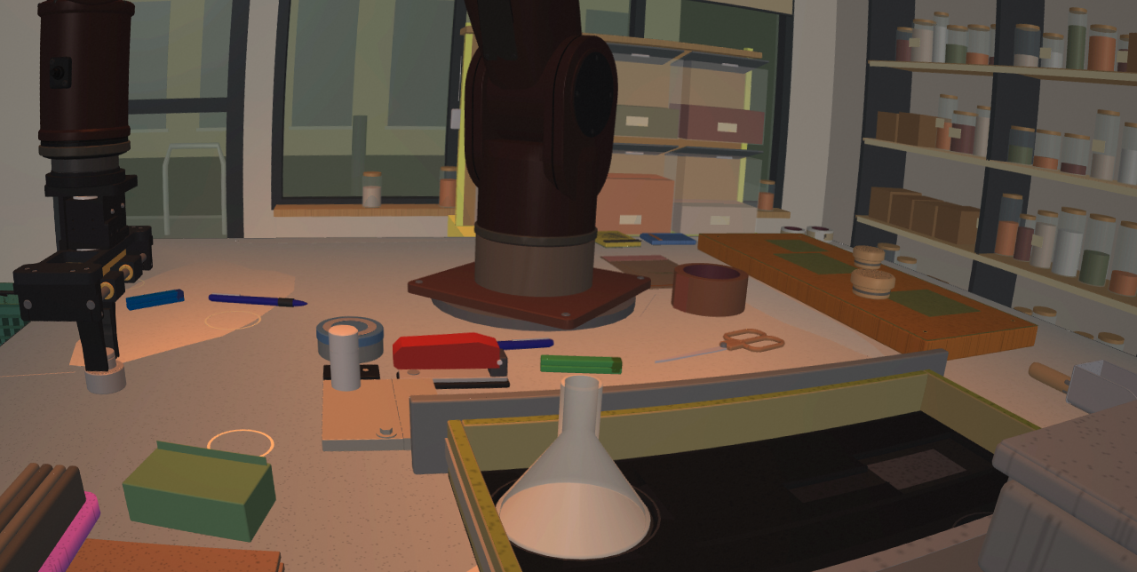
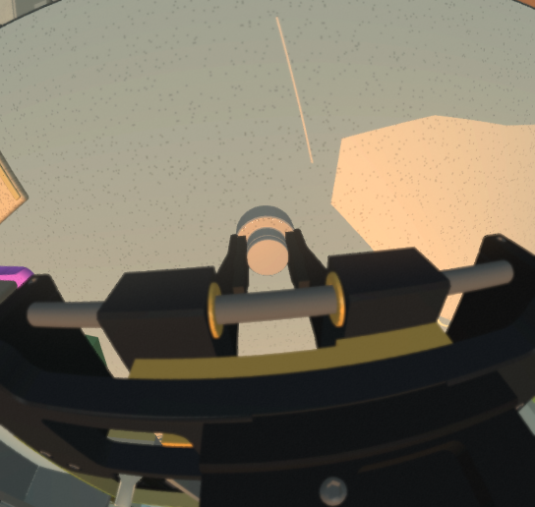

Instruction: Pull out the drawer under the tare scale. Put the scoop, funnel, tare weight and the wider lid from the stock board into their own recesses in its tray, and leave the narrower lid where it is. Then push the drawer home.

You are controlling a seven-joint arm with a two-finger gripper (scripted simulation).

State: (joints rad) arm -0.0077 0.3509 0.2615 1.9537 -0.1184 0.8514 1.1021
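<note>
The tare weight [image 1: 106, 376] [image 2: 266, 244], a small grey stepped cylinder, stands on the counter at far left, its knob partly hidden between my fingers. My gripper [image 1: 102, 358] [image 2: 266, 246] reaches straight down over it and is closed on the weight's knob. The drawer [image 1: 747, 473] stands pulled out at lower right, with its dark tray showing. The white funnel [image 1: 576, 481] sits mouth down in a round recess at the tray's left end. Two wooden lids [image 1: 872, 273] lie on the stock board [image 1: 859, 290] at right.
Behind the work the arm's base [image 1: 531, 282] stands mid-counter. A tape roll [image 1: 350, 334], a white cylinder [image 1: 344, 358], a red stapler [image 1: 447, 352], a green bar [image 1: 580, 364] and scissors [image 1: 735, 344] lie between weight and drawer. A green box [image 1: 199, 489] sits near the front.
</note>
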